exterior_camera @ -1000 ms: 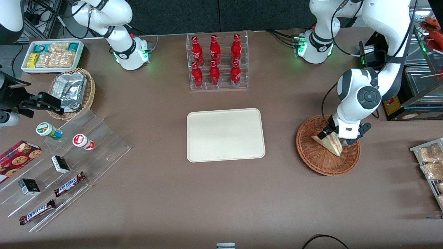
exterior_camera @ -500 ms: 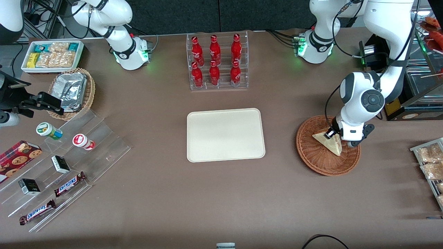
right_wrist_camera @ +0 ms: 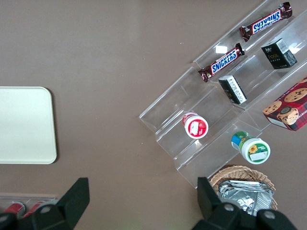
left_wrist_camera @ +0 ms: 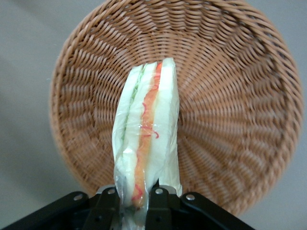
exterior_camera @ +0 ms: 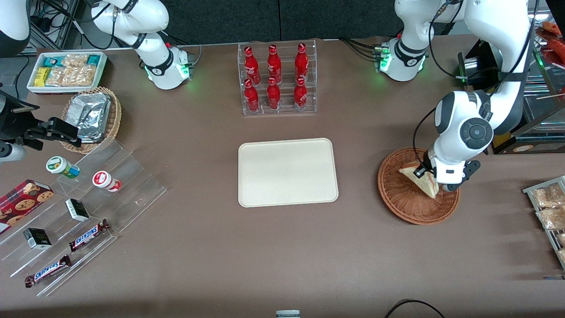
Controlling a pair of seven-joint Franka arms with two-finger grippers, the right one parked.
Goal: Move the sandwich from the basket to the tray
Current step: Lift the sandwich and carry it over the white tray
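The claw (exterior_camera: 427,176) is pinched on the sandwich (exterior_camera: 419,179) over the basket (exterior_camera: 408,203), at the right of the front view. Against the pictures from a second and half a second ago, the wedge has hardly moved in the frame, and it still rests in the weave. I judge that the grasp has taken but the lift out of the basket has yet to begin. In the wrist view the sandwich (left_wrist_camera: 146,143) rests in the basket (left_wrist_camera: 230,96), whose woven floor shows all round it, with the fingers (left_wrist_camera: 160,194) closed on the end nearest the camera and the red and green filling running straight away from the claw (left_wrist_camera: 134,199). So the long axis of the wedge lies across the basket, cut edge toward the wrist camera. In the front view the wedge slants, with one pale tip toward the tray (exterior_camera: 288,172) and the other down toward the frame's lower right. The tray lies bare at the centre of the table (exterior_camera: 282,247), well apart from the basket, so the carry across is yet to be done.
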